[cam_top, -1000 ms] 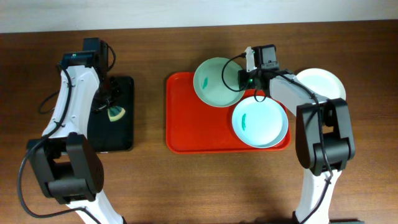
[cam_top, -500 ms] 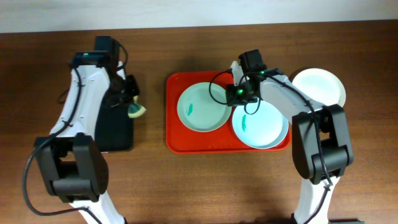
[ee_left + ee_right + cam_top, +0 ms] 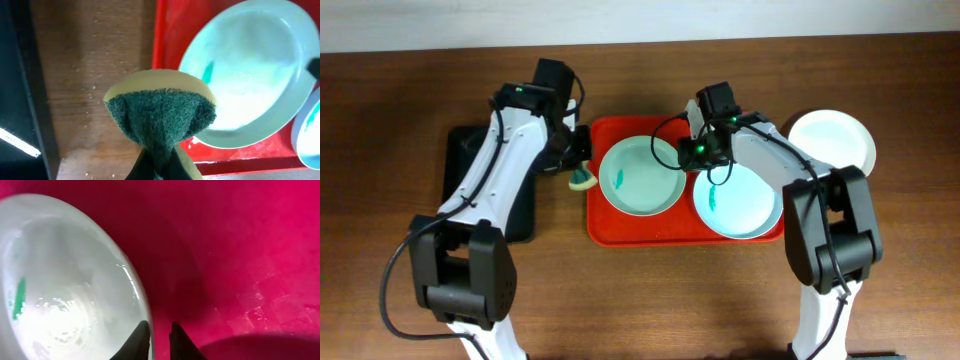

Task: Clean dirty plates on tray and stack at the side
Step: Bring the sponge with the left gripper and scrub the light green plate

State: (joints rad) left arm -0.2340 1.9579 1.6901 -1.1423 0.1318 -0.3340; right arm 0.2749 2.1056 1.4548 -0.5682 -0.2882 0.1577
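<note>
Left wrist view: we note the left gripper (image 3: pixel 160 167) pinched tight on a sponge (image 3: pixel 160 112), green pad toward us, over bare table (image 3: pixel 95 60) just beside the tray (image 3: pixel 167 30) rim. Beyond the sponge, up and right, the mint plate (image 3: pixel 250 75) lies in the tray, teal smear (image 3: pixel 207 72) on its near side. The right gripper (image 3: pixel 159 325) is slightly open at that plate's opposite rim. The blue plate (image 3: pixel 738 200) sits alongside in the tray, and the white plate (image 3: pixel 832 140) is on the table past it.

My left arm (image 3: pixel 490 180) stretches to the tray's (image 3: pixel 620 228) left edge, with the wrist bent down and the left gripper (image 3: pixel 578 168) clamped on a sponge (image 3: pixel 160 115). My right arm (image 3: pixel 770 160) curves in over the tray's far side. The right gripper (image 3: pixel 692 152) is at the mint plate's (image 3: pixel 640 180) rim, fingers nearly together.
</note>
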